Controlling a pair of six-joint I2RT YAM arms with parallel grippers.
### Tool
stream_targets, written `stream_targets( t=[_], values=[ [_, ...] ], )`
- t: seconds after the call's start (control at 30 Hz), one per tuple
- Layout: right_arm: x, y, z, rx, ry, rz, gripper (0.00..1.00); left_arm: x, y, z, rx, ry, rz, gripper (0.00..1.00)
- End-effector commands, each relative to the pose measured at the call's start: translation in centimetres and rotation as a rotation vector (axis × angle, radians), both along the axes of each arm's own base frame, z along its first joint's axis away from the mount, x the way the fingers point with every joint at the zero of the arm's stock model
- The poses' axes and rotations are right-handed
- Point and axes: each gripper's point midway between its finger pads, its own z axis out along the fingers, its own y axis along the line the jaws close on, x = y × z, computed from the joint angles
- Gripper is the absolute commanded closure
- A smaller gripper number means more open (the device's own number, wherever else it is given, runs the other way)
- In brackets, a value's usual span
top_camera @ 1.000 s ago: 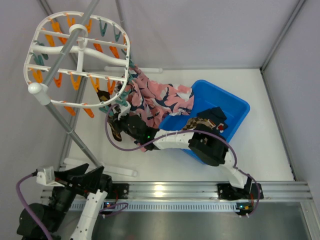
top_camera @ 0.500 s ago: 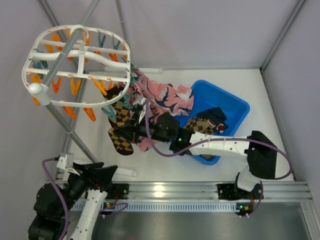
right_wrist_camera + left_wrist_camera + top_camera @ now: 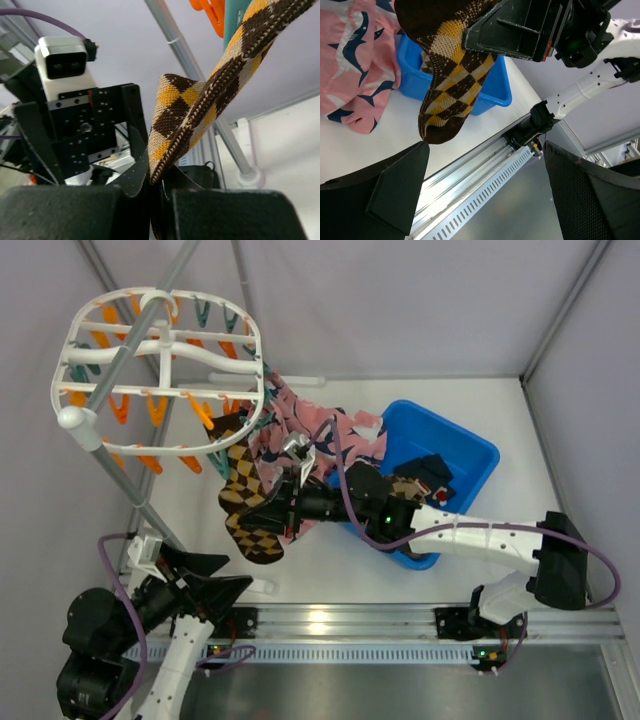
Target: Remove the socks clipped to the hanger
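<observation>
The white oval hanger [image 3: 160,350] hangs on the grey pole at the upper left. Brown-and-yellow checkered socks [image 3: 245,495] and a pink cloth [image 3: 315,435] hang from clips on its near right side. My right gripper [image 3: 287,505] is shut on a checkered sock [image 3: 200,110], whose top still runs up to a teal clip [image 3: 235,15]. My left gripper [image 3: 215,575] is open and empty, below and in front of the socks. In the left wrist view the checkered sock [image 3: 452,90] hangs just above my open gripper [image 3: 487,190], beside a pink cloth [image 3: 355,65].
A blue bin [image 3: 470,455] at the right holds a navy sock [image 3: 430,470] and a checkered sock [image 3: 405,488]. The grey pole [image 3: 130,480] slants down to the table at the left. Grey frame posts stand along the walls. The aluminium rail [image 3: 330,620] lines the near edge.
My right arm has risen, drawing the checkered sock forward. The hanger has swung. My left gripper has turned toward the socks.
</observation>
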Motion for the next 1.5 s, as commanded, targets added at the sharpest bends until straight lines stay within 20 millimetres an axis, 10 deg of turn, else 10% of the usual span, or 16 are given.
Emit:
stream_targets(
  t=[0.0, 0.73, 1.17, 1.47],
  values=[
    [-2.6, -1.8, 3.6, 0.081, 0.026, 0.103, 1.00, -0.8, -0.9, 2.2, -0.008, -0.105, -0.084, 0.01],
    [-4.9, 0.2, 5.6, 0.282, 0.229, 0.393, 1.00, 0.5, -1.3, 0.8, -0.011, -0.119, -0.086, 0.02],
    [-5.3, -1.8, 5.2, 0.174, 0.203, 0.322, 1.00, -0.4, 1.9, 4.1, -0.027, -0.300, 0.130, 0.02],
    [-6.4, -1.0, 5.7, 0.163, 0.202, 0.383, 1.00, 0.3, 0.1, 4.0, -0.039, -0.287, 0.015, 0.02]
  ],
)
